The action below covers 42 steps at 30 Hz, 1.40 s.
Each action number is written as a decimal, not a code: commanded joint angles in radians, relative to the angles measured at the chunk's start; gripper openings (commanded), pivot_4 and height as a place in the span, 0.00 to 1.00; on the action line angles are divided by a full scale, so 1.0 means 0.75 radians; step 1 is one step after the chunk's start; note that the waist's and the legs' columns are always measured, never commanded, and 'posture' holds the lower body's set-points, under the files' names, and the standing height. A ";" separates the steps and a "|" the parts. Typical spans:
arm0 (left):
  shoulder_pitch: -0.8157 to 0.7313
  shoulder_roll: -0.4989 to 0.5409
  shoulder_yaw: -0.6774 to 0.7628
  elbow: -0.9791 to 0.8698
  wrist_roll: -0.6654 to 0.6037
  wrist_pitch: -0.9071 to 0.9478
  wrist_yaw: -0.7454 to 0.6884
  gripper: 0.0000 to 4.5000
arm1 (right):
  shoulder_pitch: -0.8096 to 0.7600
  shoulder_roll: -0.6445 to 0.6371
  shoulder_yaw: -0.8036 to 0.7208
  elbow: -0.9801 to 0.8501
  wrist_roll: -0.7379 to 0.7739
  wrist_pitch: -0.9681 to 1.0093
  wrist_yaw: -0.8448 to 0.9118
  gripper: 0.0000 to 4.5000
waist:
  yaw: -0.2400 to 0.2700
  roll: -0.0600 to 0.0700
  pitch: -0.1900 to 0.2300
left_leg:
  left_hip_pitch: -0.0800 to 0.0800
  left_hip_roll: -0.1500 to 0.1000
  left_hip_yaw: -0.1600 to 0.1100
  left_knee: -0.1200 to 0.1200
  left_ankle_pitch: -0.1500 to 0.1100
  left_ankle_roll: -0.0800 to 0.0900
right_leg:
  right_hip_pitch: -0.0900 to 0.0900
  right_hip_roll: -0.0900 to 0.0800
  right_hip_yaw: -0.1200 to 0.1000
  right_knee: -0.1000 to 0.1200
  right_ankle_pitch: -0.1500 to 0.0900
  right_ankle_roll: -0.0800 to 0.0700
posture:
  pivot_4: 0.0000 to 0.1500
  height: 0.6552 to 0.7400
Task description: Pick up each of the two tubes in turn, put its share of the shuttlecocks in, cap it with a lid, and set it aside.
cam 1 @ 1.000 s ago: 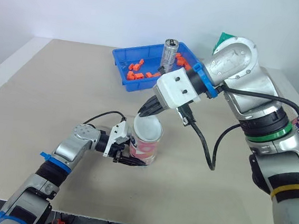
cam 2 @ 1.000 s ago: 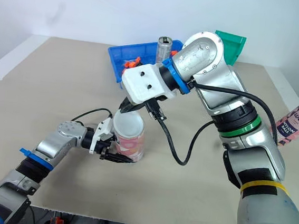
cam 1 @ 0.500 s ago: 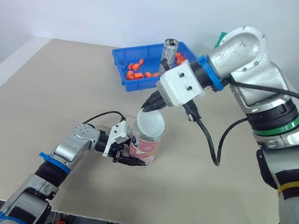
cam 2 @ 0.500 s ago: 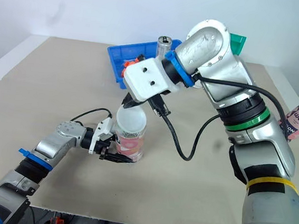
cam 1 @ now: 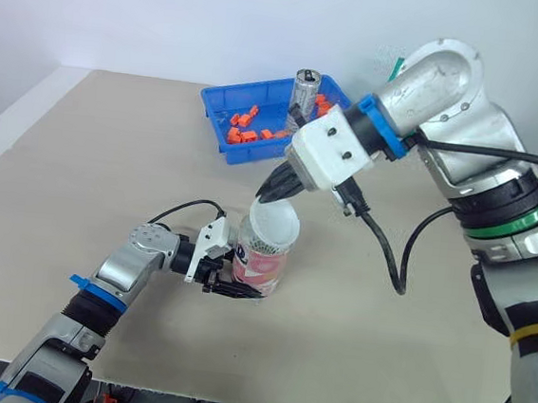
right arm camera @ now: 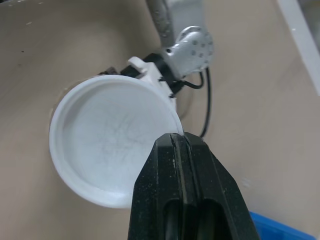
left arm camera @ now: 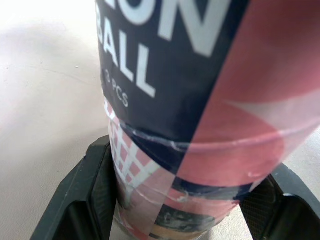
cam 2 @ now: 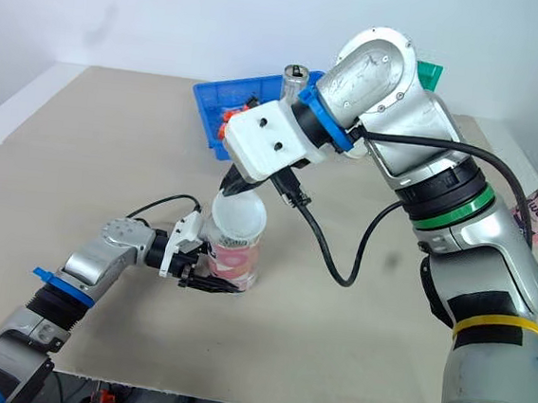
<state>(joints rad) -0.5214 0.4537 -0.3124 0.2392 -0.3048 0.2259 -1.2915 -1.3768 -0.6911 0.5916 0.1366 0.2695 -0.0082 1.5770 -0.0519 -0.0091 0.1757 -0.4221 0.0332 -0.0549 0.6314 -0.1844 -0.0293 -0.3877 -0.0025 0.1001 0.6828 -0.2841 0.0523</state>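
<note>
Left claw (cam 1: pixel 237 289) clamps the tube (cam 1: pixel 261 263) to steady it. Right claw (cam 1: pixel 270 195) is shut on the rim of the lid (cam 1: pixel 274 226), which hangs tilted under it for capping.

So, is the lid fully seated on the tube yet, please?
Not yet: the lid is tilted over the tube, its rim pinched by the right gripper.

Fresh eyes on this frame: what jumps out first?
The right gripper, mid-table, pinches a white lid by its rim and holds it tilted over the mouth of the tube. The left gripper clamps that upright tube near its base on the table. Behind them, a blue bin holds orange pieces and a metal can.
</note>
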 commanded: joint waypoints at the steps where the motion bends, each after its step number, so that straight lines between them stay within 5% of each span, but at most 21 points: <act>1: 0.036 0.046 0.012 0.034 0.072 0.029 0.053 0.63 | 0.021 -0.030 0.014 -0.055 -0.013 -0.028 0.050 0.00 | 0.000 0.000 0.000 | 0.000 0.000 0.000 0.000 0.000 0.000 | 0.000 0.000 0.000 0.000 0.000 0.000 | 1.00 1.00; 20: 0.018 0.039 0.012 0.053 0.077 0.029 0.048 0.63 | -0.026 0.086 -0.084 0.027 -0.083 -0.054 0.050 0.00 | 0.000 0.000 0.000 | 0.000 0.000 0.000 -0.001 0.000 0.000 | -0.001 0.000 0.000 0.000 0.000 -0.001 | 1.00 1.00; 42: 0.010 0.033 0.009 0.069 0.079 0.021 0.051 0.63 | -0.076 0.020 0.017 0.018 -0.034 -0.102 0.050 0.00 | 0.001 0.000 0.000 | 0.000 0.000 0.000 -0.003 0.002 -0.001 | -0.002 0.000 0.000 0.000 0.000 -0.001 | 1.00 1.00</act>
<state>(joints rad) -0.5214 0.4533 -0.3097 0.2391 -0.3053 0.2348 -1.2874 -1.3967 -0.6735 0.6189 0.1478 0.2312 -0.0658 1.5775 -0.0513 -0.0092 0.1757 -0.4223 0.0331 -0.0551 0.6290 -0.1830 -0.0301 -0.3889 -0.0026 0.0998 0.6828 -0.2842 0.0518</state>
